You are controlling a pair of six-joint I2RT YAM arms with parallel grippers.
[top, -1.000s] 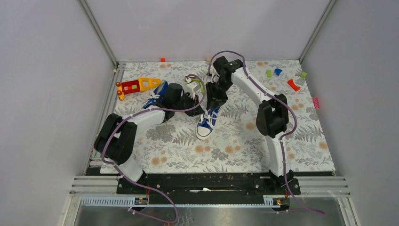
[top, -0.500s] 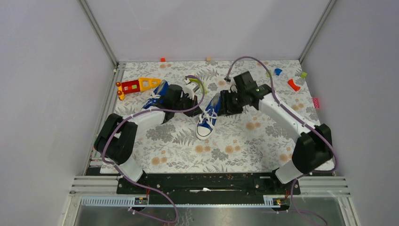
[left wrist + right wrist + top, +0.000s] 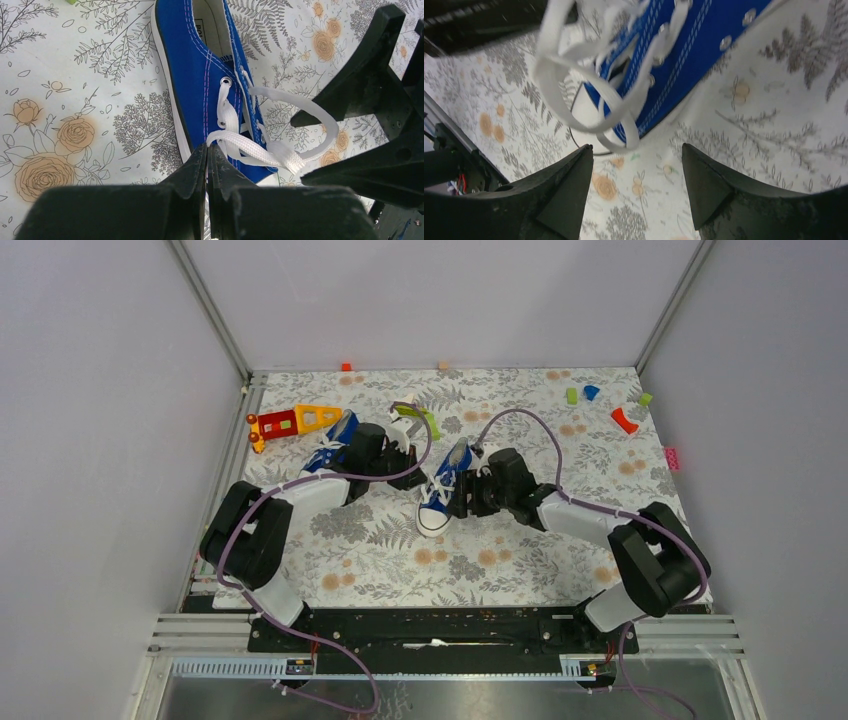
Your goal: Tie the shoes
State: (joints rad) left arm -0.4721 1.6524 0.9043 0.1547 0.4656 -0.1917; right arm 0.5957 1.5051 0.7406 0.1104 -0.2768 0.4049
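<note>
Grey walls [image 3: 100, 390] close in a table spread with a flower-printed cover [image 3: 500, 560], and the two arms reach in from its near edge. The left claw [image 3: 207, 150] has its fingers pressed tight together right against the left flank of the middle shoe [image 3: 440, 490], level with the eyelets. A strand of white lace [image 3: 300, 107] runs straight up to the tips, though I cannot tell whether it is nipped between them. From there the lace swings out in a loop over the right side of that shoe. The right claw [image 3: 636, 150] stands spread on the shoe's right side, low over the cover, with loose loops of lace and the blue canvas showing beyond the gap and neither finger touching them. The middle shoe lies flat on its sole. Its long axis runs from far to near, leaning a little left, with the white toe cap pointing to the near edge and the open heel to the back wall. Left of this shoe and a little farther back lies the second shoe [image 3: 340, 430], mostly hidden under the left arm, so its heading is unclear. Beyond it, farther left again, is a red, orange and yellow toy [image 3: 295, 422]. Well off to the middle shoe's right, near the far corner, sit a few small coloured blocks [image 3: 624, 420].
</note>
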